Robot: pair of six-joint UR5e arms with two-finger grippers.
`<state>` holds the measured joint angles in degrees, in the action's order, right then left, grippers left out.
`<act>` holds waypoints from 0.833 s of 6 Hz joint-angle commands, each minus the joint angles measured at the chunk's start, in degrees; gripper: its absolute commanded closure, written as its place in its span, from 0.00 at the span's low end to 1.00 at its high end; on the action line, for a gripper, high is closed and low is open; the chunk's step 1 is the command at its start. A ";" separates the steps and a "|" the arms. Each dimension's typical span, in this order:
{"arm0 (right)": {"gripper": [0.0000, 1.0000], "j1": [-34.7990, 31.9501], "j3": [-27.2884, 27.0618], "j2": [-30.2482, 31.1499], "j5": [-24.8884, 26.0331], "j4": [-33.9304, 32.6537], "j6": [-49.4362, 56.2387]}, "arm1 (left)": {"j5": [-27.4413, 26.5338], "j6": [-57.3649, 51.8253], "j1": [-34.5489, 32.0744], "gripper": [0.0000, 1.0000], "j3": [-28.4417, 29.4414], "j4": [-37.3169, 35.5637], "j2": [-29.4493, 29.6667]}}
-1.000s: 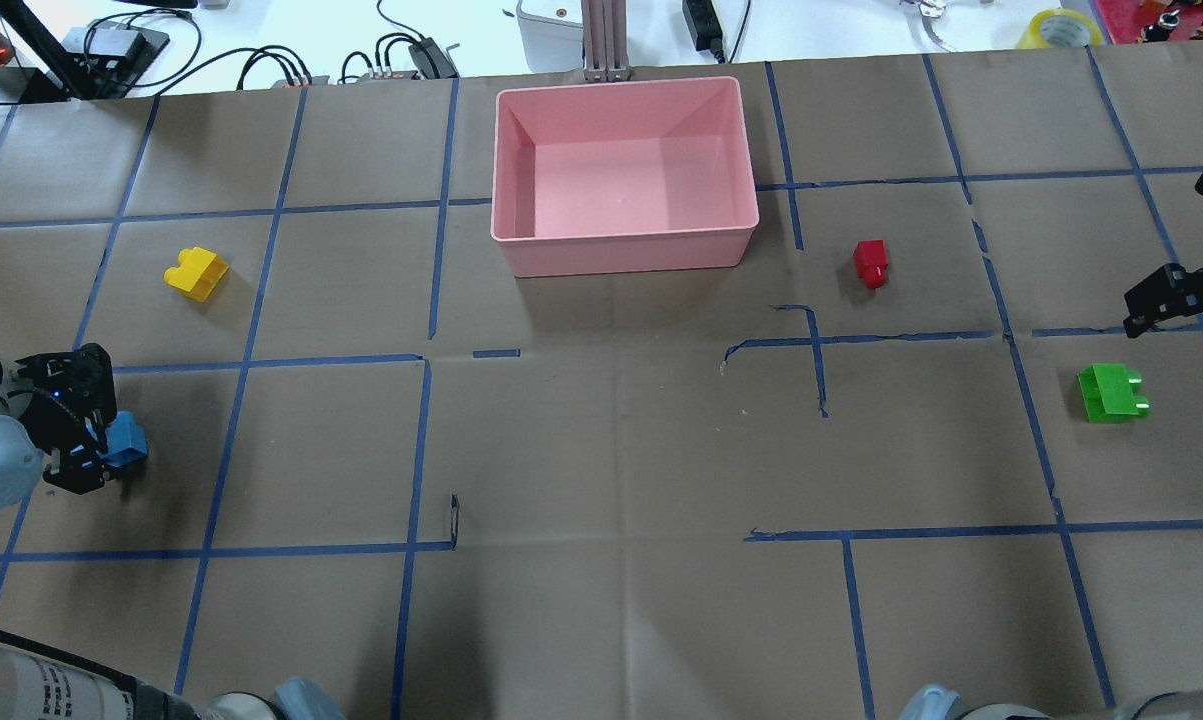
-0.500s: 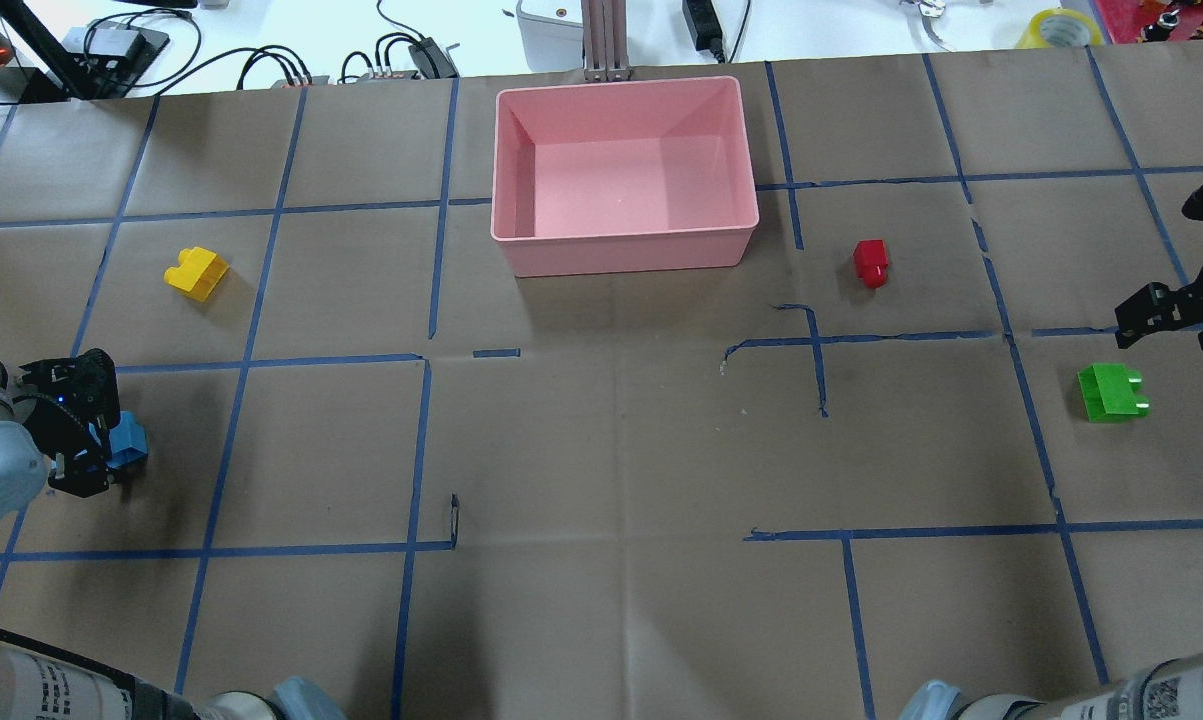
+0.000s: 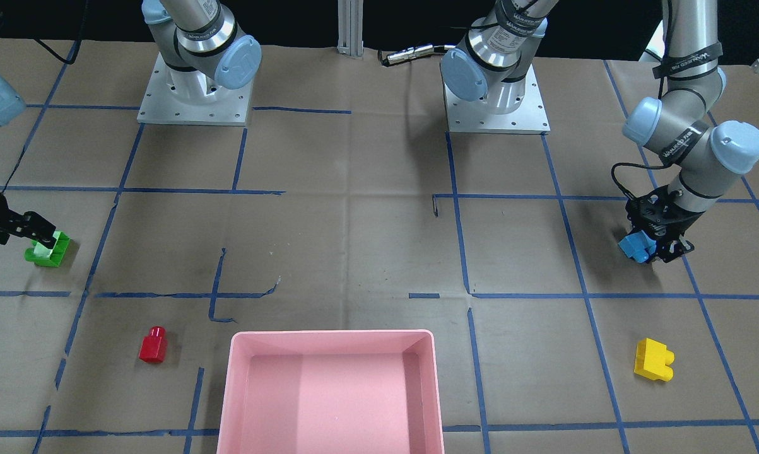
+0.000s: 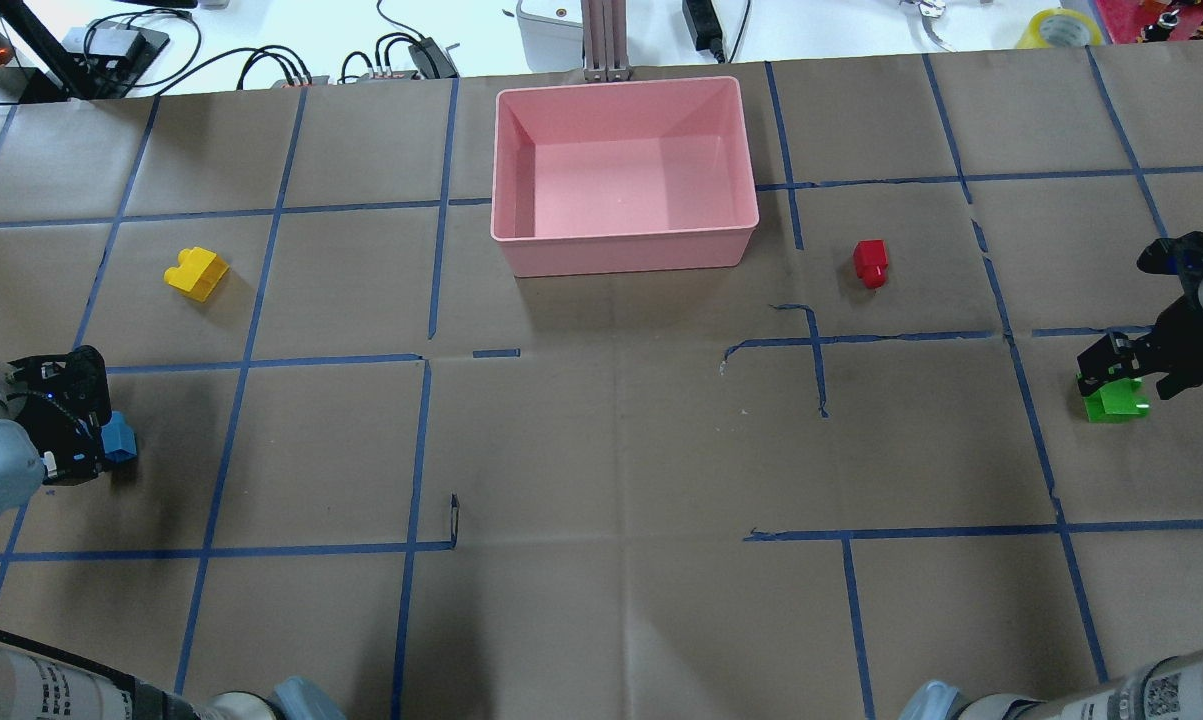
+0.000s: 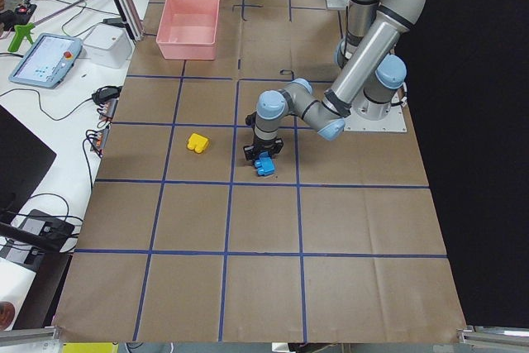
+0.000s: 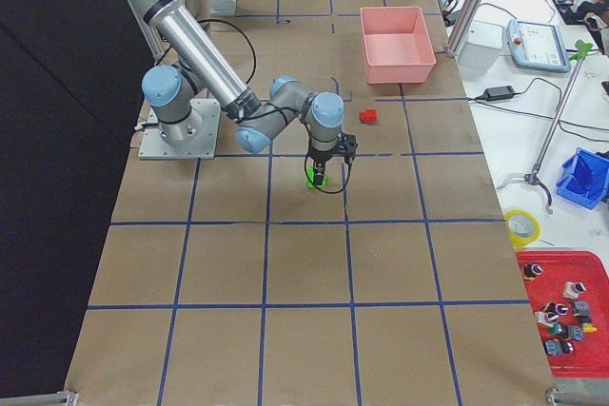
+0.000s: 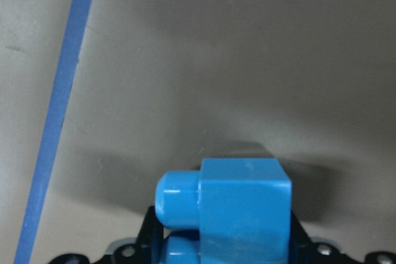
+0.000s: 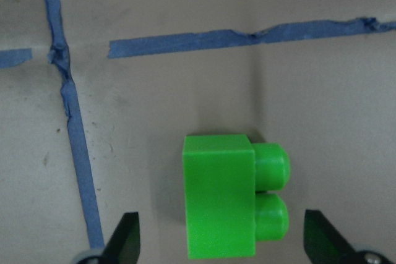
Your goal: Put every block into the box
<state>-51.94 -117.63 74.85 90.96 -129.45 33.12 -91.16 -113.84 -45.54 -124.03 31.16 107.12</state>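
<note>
Over the last second the right gripper (image 4: pixel 1121 372) had swung in from the table's edge and come down over the green brick (image 8: pixel 219 196). Its jaws stood apart, one finger (image 8: pixel 127 236) on each side of the brick with gaps both ways, and the brick lay on its side on the paper, untouched. The left gripper (image 4: pixel 99 445) had barely shifted. Its jaws were clamped on the blue brick (image 7: pixel 244 208), and the shadow spread on the paper beyond it in the wrist view suggested the brick was just clear of the table, though that could not be made out for sure. The box (image 4: pixel 626 250) sat at the far middle of the table, well away from both arms, with no brick in it. The red brick (image 4: pixel 871 262) lay to its right and the yellow brick (image 4: pixel 196 272) off to its left, both on the paper. So one brick seemed ready to carry over, a second was lined up for a grasp, and all four were yet to go in.
</note>
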 commanded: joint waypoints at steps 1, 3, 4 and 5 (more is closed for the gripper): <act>0.07 0.00 -0.32 -0.06 0.44 -2.88 0.10 | -0.08 7.70 -0.51 0.87 2.54 0.56 -2.51; 0.07 0.09 -0.14 -1.28 0.53 -4.48 0.98 | 2.54 23.66 -3.65 0.88 9.82 8.59 -4.10; 0.07 0.09 -0.14 -2.85 0.53 -4.84 1.07 | 3.61 35.33 -7.50 0.88 16.91 16.92 -3.76; 0.08 0.09 -0.32 -2.96 0.53 -4.84 1.15 | 4.84 50.67 -11.81 0.88 25.33 28.40 -3.32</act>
<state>-51.86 -117.83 72.39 91.49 -134.12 34.18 -87.58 -77.06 -53.35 -106.42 49.37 103.48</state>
